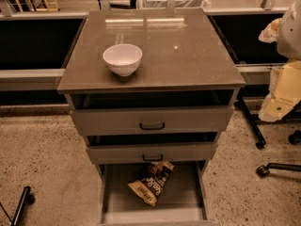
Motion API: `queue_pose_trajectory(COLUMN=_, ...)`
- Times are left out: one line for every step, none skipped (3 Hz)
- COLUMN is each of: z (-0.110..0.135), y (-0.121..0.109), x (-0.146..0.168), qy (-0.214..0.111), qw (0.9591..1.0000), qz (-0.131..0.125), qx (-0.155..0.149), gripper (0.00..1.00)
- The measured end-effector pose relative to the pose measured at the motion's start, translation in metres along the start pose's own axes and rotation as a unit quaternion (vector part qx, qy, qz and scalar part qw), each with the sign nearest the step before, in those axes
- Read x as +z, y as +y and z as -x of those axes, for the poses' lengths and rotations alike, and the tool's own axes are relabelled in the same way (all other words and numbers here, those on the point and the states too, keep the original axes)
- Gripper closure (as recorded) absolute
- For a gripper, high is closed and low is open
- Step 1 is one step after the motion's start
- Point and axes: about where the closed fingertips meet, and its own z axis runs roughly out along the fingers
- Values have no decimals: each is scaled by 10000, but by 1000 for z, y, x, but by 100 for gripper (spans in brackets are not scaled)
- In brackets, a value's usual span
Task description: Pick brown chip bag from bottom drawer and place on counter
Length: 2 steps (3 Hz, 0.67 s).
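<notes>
While the brown chip bag (151, 183) lies flat on the floor of the open bottom drawer (184, 194), its long axis runs diagonally, its upper end tucked just under the middle drawer (188, 152) front. From the gripper (275, 105), which hangs off the cabinet's right side higher than the counter, the bag sits lower and well away toward the left of the view, with the cabinet corner between. The gripper is spread open; it appears to hold nothing. Left of it, the counter (188, 55) carries a white bowl (122, 59).
</notes>
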Motion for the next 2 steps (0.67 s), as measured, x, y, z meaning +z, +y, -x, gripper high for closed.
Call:
queue_pose_trajectory(z=0, y=0, x=0, qy=0, qw=10000, qz=0, qx=0, gripper=0)
queue_pose_trajectory(z=10, y=11, x=77, qy=-558, qw=9961, qz=610, qx=314, gripper=0)
